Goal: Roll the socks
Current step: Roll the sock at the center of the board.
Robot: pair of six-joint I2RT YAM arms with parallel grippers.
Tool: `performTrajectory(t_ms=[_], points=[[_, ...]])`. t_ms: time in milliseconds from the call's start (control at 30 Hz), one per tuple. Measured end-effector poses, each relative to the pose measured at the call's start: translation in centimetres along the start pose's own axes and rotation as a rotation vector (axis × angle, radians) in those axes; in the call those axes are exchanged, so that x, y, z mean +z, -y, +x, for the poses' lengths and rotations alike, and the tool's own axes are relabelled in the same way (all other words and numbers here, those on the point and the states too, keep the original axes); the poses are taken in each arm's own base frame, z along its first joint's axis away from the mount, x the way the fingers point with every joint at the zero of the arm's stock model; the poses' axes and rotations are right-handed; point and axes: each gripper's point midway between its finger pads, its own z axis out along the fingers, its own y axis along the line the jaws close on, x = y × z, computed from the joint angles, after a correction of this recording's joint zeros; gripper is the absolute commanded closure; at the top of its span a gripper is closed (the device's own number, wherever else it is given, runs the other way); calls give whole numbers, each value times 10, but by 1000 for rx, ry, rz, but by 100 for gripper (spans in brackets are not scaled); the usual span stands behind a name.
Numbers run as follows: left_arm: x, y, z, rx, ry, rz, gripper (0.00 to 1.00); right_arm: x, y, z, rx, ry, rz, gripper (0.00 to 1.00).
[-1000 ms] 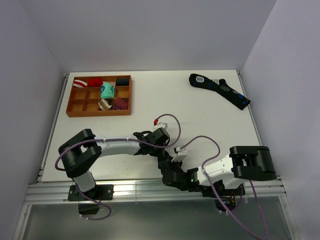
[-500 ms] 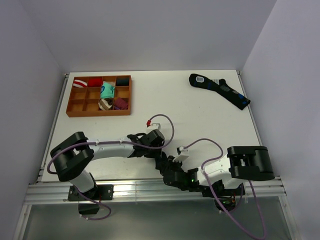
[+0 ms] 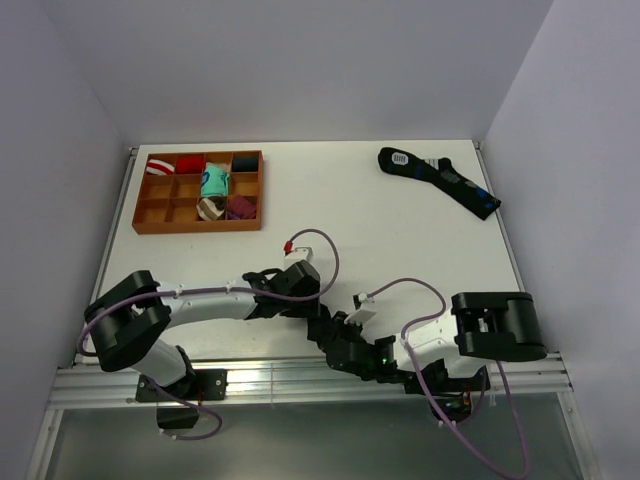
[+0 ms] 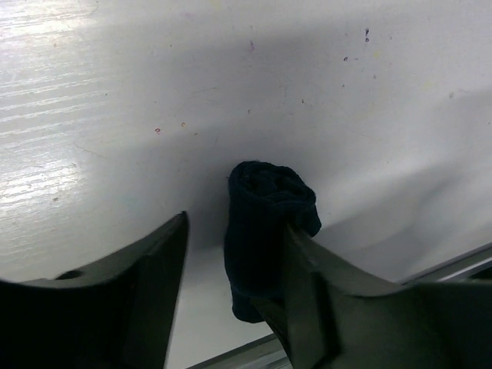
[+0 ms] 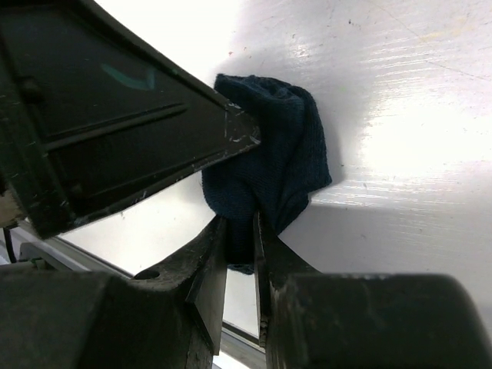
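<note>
The socks (image 4: 267, 223) are a dark navy rolled bundle lying on the white table near its front edge. My left gripper (image 4: 234, 227) stands open around them: the right finger (image 4: 315, 292) touches the bundle and the left finger (image 4: 146, 284) is apart from it. In the right wrist view the socks (image 5: 273, 165) sit just ahead of my right gripper (image 5: 240, 231), which is shut on a fold of the fabric at the bundle's near end. From above, the two grippers meet near the table's front middle and hide the socks.
An orange compartment tray (image 3: 197, 228) with several colourful sock bundles stands at the back left. A longer black sock with blue patches (image 3: 440, 180) lies at the back right. The metal rail of the table's front edge (image 3: 270, 375) runs just in front of the grippers.
My left gripper has opened, letting go of the bundle, and its arm has moved a little to the left over the table. My right gripper has closed tighter on the sock fabric.
</note>
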Motion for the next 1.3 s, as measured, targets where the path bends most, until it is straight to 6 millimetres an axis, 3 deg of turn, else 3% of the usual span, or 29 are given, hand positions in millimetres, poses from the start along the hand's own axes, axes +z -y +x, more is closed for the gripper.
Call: performTrajectory(t_ms=[1300], points=[[-10, -11, -1, -118, 0, 134, 43, 3, -3, 4, 100, -13, -34, 80]])
